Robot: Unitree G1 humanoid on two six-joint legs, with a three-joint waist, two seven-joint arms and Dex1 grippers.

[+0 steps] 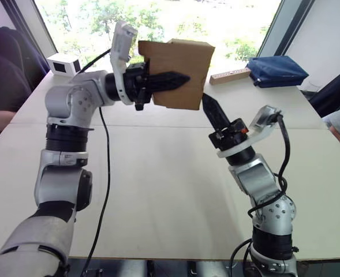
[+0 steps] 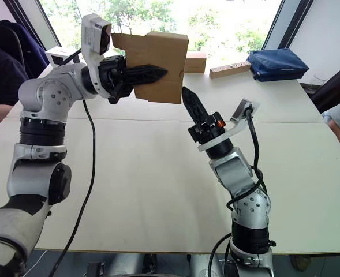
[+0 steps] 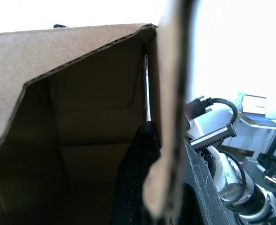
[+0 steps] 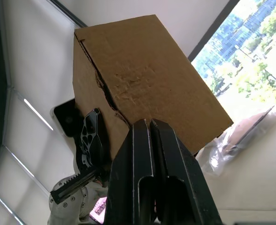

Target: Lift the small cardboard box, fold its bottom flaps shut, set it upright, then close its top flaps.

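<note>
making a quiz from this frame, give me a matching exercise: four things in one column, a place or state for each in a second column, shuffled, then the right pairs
Things
1. small cardboard box
2. right gripper
3. blue bag
4. white box with a dark window

Places or states
A. far side of the table, robot's right
B. held up above the table by the left gripper
C. fingers shut, tip at the carton's lower corner
D. far side of the table, robot's left

Pairs: 1-B, 2-C, 3-A, 4-D

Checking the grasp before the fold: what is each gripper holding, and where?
The left gripper clamps the small cardboard box by one wall. The right gripper holds nothing.
</note>
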